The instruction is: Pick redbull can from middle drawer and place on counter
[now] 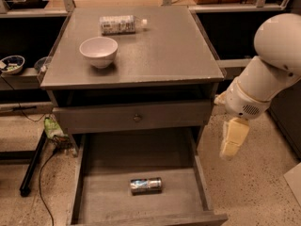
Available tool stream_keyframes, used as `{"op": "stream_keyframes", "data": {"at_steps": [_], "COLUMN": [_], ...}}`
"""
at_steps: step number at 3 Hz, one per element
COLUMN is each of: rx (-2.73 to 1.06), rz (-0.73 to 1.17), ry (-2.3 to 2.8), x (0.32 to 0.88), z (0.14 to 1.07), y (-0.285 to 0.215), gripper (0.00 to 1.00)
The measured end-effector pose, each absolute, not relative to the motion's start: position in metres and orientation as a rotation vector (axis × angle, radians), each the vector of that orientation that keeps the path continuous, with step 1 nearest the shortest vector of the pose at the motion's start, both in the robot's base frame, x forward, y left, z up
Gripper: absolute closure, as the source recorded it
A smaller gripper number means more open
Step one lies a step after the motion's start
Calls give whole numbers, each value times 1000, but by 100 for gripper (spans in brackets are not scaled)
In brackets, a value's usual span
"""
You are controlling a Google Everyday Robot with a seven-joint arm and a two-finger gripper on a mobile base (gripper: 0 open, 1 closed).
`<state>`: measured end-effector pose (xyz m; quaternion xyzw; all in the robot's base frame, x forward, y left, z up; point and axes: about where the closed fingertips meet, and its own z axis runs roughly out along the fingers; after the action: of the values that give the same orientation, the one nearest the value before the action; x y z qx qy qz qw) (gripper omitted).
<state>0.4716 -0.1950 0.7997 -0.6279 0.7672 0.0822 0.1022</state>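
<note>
One redbull can lies on its side in the open middle drawer, clear of every wall. The gripper hangs outside the drawer's right edge; it is open. The counter holds one bowl at the left and one bottle at the far side.

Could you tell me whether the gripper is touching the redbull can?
Apart: the camera view shows the gripper outside the middle drawer, well clear of the redbull can.
</note>
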Motion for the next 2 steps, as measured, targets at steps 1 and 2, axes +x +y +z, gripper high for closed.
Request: {"op": "stream_keyframes", "data": {"at_steps": [1, 2], "rx": [-1885, -1885], "rz": [295, 295], "ry": [2273, 2273], "x": [497, 497], "z": [768, 768], "y": [-194, -194], "gripper": [0, 0]}}
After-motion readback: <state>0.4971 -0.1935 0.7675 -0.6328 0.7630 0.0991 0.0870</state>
